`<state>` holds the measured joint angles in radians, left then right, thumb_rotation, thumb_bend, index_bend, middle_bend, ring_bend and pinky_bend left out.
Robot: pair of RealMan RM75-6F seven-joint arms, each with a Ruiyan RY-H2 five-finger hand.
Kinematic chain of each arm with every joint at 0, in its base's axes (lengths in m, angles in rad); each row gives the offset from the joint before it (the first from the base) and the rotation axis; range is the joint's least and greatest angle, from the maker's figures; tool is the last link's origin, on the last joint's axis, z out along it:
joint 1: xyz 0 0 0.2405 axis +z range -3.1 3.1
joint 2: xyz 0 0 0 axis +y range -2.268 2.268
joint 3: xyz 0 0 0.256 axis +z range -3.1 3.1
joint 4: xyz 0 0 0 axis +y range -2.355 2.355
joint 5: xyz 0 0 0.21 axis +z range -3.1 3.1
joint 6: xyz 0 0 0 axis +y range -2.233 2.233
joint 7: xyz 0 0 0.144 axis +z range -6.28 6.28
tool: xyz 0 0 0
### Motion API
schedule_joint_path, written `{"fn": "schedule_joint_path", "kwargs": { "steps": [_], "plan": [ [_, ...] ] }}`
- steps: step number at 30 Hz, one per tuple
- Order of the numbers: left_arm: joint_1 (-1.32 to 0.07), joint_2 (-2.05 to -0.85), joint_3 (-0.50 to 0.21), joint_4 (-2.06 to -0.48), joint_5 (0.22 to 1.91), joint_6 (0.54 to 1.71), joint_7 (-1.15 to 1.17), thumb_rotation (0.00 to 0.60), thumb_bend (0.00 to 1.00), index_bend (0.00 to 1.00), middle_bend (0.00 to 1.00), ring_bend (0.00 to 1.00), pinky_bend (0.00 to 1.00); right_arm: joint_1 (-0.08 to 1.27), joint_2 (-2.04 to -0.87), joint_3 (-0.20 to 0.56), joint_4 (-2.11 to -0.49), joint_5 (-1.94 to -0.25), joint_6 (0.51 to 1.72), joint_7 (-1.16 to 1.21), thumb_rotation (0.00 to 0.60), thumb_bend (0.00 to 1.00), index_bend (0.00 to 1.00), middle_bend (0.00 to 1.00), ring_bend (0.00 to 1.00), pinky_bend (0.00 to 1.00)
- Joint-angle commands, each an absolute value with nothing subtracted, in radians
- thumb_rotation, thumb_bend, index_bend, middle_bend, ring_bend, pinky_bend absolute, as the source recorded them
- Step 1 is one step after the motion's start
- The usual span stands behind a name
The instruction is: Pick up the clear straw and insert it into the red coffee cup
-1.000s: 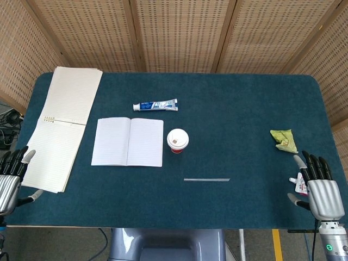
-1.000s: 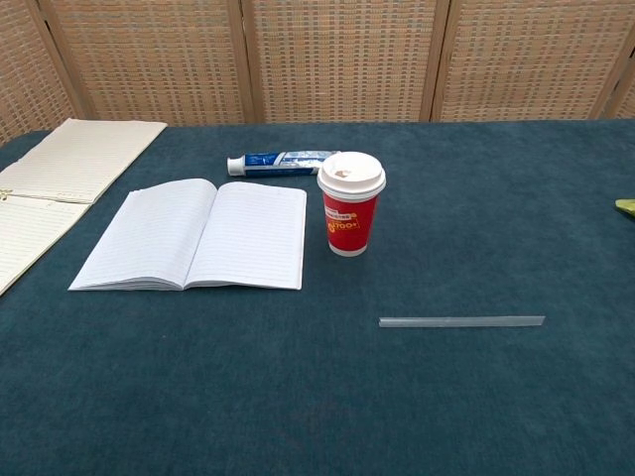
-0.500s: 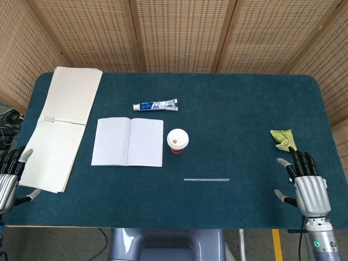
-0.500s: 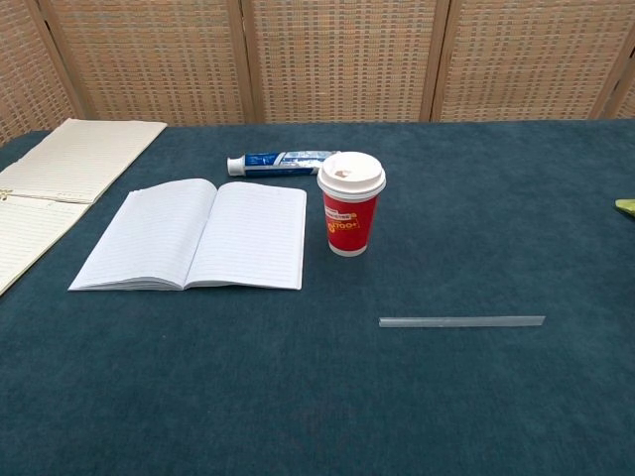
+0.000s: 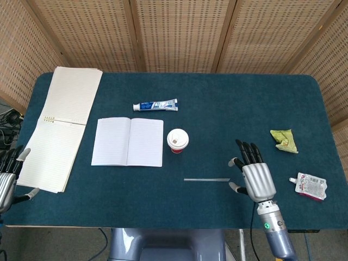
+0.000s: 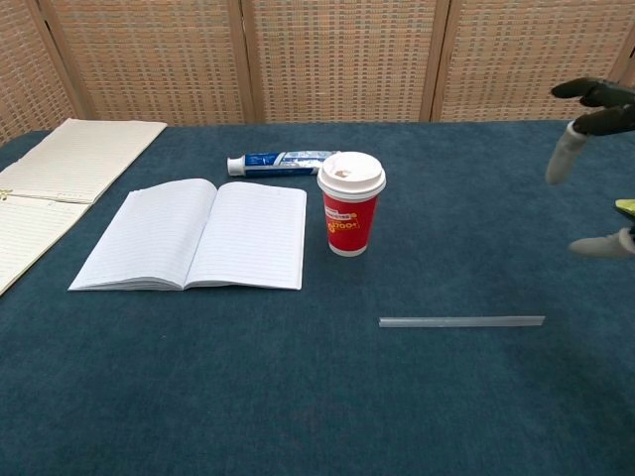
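Woven wicker screens (image 5: 179, 32) back a blue-covered table (image 5: 228, 109); floor apparently grey.

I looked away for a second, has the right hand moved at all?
Yes. The right hand has swung in from the table's right edge toward the clear straw; its open fingers now hover just off the straw's right end, not touching it.

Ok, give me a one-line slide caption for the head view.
Open right hand hovers beside the clear straw lying flat near the lidded red cup.
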<state>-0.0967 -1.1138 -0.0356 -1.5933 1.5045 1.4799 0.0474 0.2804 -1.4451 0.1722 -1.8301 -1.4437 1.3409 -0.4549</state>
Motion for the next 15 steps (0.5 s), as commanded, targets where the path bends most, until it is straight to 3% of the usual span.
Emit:
{"fn": "schedule_joint_path", "kwargs": {
  "steps": [1, 15],
  "plan": [
    [-0.1, -1.113, -0.039, -1.586, 1.496, 1.47, 0.035, 0.6, 0.06, 0.0, 0.0, 0.0, 0.0, 0.325, -1.525, 0.2, -1.805, -1.37, 1.302, -0.517, 0.6, 0.29, 0.49, 0.07, 0.0, 0.0],
    [-0.116, -1.114, -0.04, -1.56, 1.474, 1.425, -0.01, 0.6, 0.06, 0.0, 0.0, 0.0, 0.0, 0.392, -1.7, 0.199, -1.636, -1.231, 1.241, -0.548, 0.6, 0.44, 0.51, 0.08, 0.0, 0.0]
  ]
}}
